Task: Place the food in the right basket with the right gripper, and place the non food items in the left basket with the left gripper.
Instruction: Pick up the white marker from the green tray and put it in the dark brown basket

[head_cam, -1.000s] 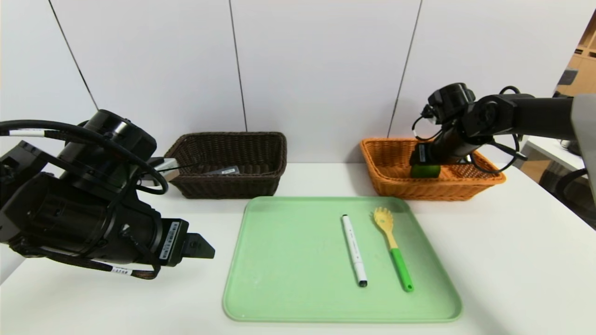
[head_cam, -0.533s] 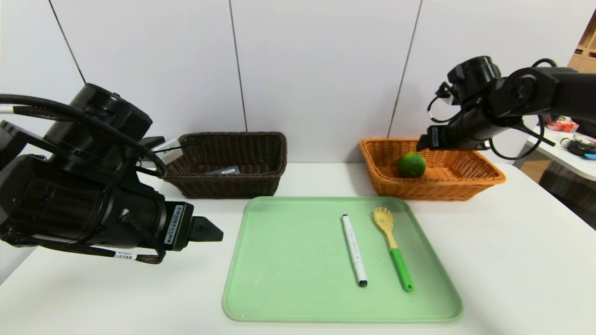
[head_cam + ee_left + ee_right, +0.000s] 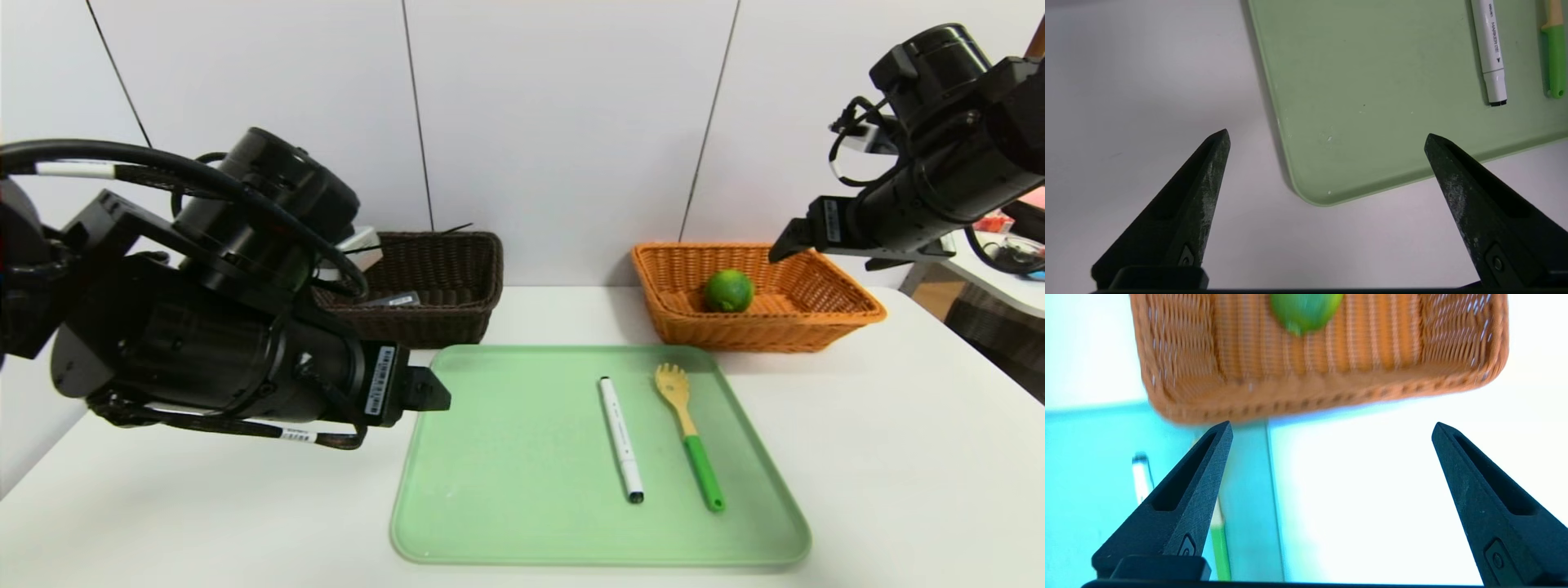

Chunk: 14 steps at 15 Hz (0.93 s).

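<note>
Head view: the lime lies inside the orange basket, toward its left end. The right gripper hangs above the table in front of that basket, clear of the lime, its fingers spread with nothing between them. At the left, the left gripper hovers over the left edge of the green tray, angled across the view, and its arm covers part of the dark basket. Inside the dark basket lies the grey case. On the tray's right half lie the marker and, to the right of it, the spoon, roughly side by side and apart, the spoon's green handle toward the near edge. A white table carries the tray and both baskets, which stand beyond the tray. Left wrist view: the left gripper's two fingers are wide apart and hold nothing; a rounded corner of the tray shows between them, with the capped end of the marker and the end of the spoon's handle farther off, touched by neither finger. Right wrist view: the right gripper's fingers are also wide apart and empty, with bare table and tray edge between them, while the lime rests on the orange basket's ribbed floor, partly cut off by the frame.
</note>
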Tool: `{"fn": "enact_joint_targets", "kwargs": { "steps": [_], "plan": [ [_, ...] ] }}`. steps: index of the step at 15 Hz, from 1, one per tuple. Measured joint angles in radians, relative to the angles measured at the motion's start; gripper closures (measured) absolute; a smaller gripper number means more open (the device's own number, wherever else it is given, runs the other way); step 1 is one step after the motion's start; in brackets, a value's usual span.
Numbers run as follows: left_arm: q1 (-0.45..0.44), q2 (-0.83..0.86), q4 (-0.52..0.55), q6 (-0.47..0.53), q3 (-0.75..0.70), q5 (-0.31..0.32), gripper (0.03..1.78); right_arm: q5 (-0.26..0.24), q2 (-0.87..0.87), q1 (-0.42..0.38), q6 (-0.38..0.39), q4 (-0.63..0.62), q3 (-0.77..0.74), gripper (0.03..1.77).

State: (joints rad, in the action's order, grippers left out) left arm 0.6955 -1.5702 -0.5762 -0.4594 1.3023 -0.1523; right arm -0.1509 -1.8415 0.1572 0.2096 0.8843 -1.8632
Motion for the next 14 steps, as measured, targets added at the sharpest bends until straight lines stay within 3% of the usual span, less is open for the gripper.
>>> {"fn": "enact_joint_targets", "kwargs": {
  "steps": [6, 9, 14],
  "plan": [
    [0.109, -0.193, -0.027, -0.125, 0.149, -0.134, 0.12, 0.019, 0.175, 0.071, -0.001, 0.004, 0.267, 0.11],
    [0.151, -0.307, -0.113, -0.194, 0.280, -0.195, 0.12, 0.018, 0.233, 0.096, 0.003, 0.001, 0.377, 0.11],
    [0.204, -0.489, -0.293, -0.289, 0.540, -0.230, 0.12, 0.016, 0.266, 0.117, 0.040, -0.002, 0.457, 0.11]
  ]
}}
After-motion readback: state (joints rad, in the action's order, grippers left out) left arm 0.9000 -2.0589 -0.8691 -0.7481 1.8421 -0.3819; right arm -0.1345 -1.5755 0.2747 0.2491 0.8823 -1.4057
